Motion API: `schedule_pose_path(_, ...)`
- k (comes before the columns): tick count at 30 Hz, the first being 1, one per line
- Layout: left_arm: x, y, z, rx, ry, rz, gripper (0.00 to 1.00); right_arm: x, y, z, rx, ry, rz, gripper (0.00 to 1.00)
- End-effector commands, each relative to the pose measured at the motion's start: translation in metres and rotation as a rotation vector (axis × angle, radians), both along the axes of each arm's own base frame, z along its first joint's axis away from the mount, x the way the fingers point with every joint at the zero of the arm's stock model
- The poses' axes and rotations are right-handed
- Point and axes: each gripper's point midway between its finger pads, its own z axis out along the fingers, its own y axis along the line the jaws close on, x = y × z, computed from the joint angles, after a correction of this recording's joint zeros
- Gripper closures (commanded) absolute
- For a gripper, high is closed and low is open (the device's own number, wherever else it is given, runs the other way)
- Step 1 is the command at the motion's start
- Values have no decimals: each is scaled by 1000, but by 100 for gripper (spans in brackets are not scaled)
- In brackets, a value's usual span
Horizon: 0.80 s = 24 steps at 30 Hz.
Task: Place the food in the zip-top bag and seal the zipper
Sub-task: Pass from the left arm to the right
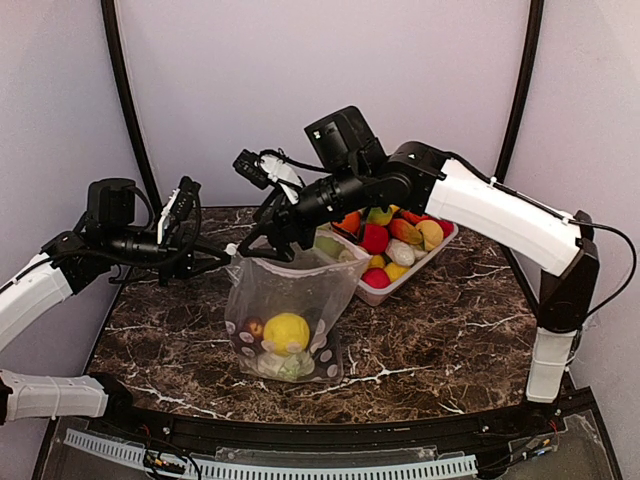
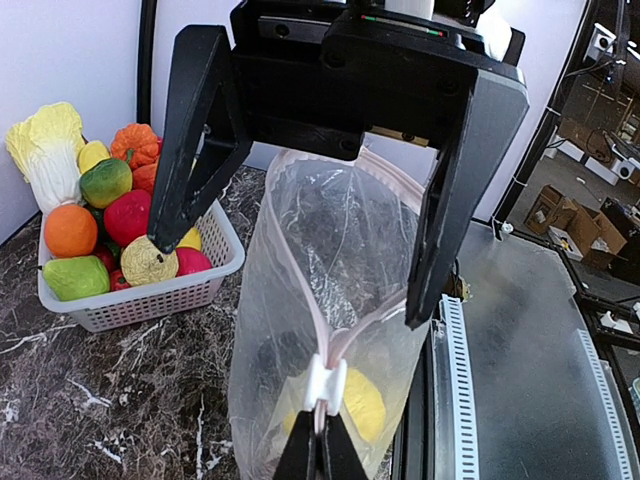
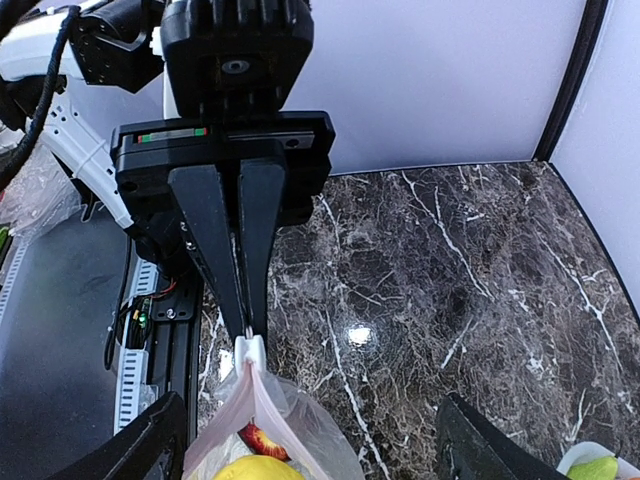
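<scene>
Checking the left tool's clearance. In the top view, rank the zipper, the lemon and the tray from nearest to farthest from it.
1. zipper: pinched in the left tool, at the mouth of the zip-top bag.
2. lemon: lower down, inside the bag.
3. tray: beyond the bag, to the right.

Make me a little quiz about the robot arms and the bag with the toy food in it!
1. True or false: the lemon is inside the zip-top bag.
2. Which arm is pinching the bag's top edge? A left, B right, C neither.
3. Fill in: the right gripper's jaws stand ____ around the bag's mouth.
Key: 1 true. 2 A, the left gripper. 3 open.
</scene>
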Motion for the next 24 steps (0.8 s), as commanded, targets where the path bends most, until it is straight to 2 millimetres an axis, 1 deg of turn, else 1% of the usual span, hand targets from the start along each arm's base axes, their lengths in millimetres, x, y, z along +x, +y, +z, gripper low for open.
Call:
schedule_pose_path(1,-3,1,-2,0,1,0,99,-13,6,-4,-24,9,57,19)
schedule_pose_path(3,0,1,-3,5,1,12,99,-13,8,-9,-39,18,58,23)
schedule_pose_path(4,1,2,-4,9,0,21,99,-13,8,-12,-45,22,57,27)
schedule_pose_path(7,7,4,-5,16,-11,60,99,-14,11,-19,-59,33,58,42)
schedule_pose_path(8,9,4,-5,15,-1,74,99,-15,11,-20,-61,39,63,49)
schedule_pose_path(10,14,5,-5,10,7,104,97,-16,12,-19,-52,48,65,69)
schedule_pose_path(11,14,4,-5,2,10,97,94,-15,13,-18,-47,51,59,79)
schedule_pose_path(12,13,3,-4,-5,22,90,81,-15,13,-15,-35,51,53,89)
schedule_pose_path(13,10,1,-3,-18,29,70,75,-14,14,-13,-23,52,44,97)
schedule_pose_path(14,10,0,0,-32,34,62,62,-13,14,-10,-7,52,33,100)
schedule_pose_path(15,7,-1,0,-41,38,42,57,-12,13,-7,10,51,24,100)
schedule_pose_path(16,6,-2,3,-55,53,39,47,-12,12,-3,30,47,22,100)
schedule_pose_path(18,4,-3,3,-63,66,26,37,-14,10,3,67,44,23,100)
schedule_pose_path(19,3,-3,2,-63,69,23,36,-15,9,7,86,40,25,100)
schedule_pose_path(22,4,-4,0,-60,85,22,30,-18,5,13,115,39,27,100)
schedule_pose_path(24,4,-6,-1,-65,101,3,30,-18,3,14,121,40,22,100)
